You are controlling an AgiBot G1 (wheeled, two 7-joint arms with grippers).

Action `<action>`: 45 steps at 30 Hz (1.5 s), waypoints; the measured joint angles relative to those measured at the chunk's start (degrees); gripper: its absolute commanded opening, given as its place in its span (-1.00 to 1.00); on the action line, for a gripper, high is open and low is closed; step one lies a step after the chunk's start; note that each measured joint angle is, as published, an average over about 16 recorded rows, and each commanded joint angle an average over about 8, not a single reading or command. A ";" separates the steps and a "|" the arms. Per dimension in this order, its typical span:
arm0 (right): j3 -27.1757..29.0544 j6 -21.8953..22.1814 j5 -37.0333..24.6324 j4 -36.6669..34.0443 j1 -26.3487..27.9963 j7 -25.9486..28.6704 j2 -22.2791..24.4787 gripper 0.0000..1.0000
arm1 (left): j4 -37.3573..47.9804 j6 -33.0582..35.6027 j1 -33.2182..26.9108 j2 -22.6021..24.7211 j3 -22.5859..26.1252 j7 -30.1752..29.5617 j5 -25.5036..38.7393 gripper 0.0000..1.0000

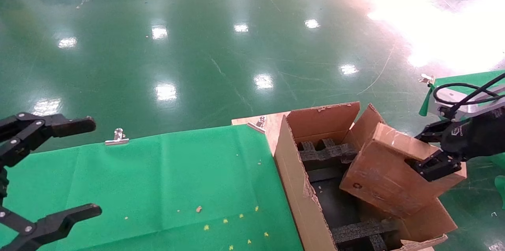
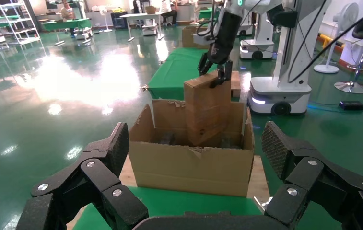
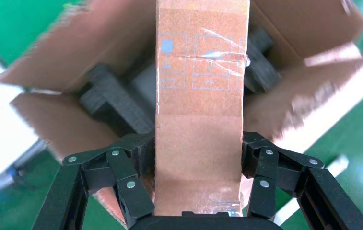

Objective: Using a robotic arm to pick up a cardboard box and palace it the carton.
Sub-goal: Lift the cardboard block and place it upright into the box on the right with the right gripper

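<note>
right end effector (image 1: pixel 432 152) clamped on cardboard box (image 1: pixel 394 172), tilted over carton (image 1: pixel 296 188) at surface's right edge | right wrist only: blue printed marks, tape | left end effector (image 1: pixel 59 168) wide, parked

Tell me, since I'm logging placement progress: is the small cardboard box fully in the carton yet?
Not yet. The cardboard box hangs tilted, lower end inside the carton, upper end above its flaps, clamped by the right gripper.
</note>
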 measured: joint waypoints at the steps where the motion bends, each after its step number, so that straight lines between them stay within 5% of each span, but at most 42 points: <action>1: 0.05 0.76 0.56 -0.14 -0.69 1.07 0.30 -1.00 | 0.00 0.00 0.00 0.00 0.00 0.00 0.00 1.00; 10: 1.40 7.05 5.47 1.04 -5.88 7.14 3.04 -1.00 | 0.01 -0.01 0.01 0.00 0.00 0.01 -0.01 1.00; 26: 1.59 11.80 7.85 1.90 -9.78 13.00 2.78 -1.00 | 0.02 -0.01 0.01 -0.01 0.00 0.01 -0.03 1.00; 45: -4.04 24.77 0.05 11.87 -7.02 39.19 1.85 -1.00 | 0.03 -0.01 0.00 -0.01 0.02 0.02 -0.04 1.00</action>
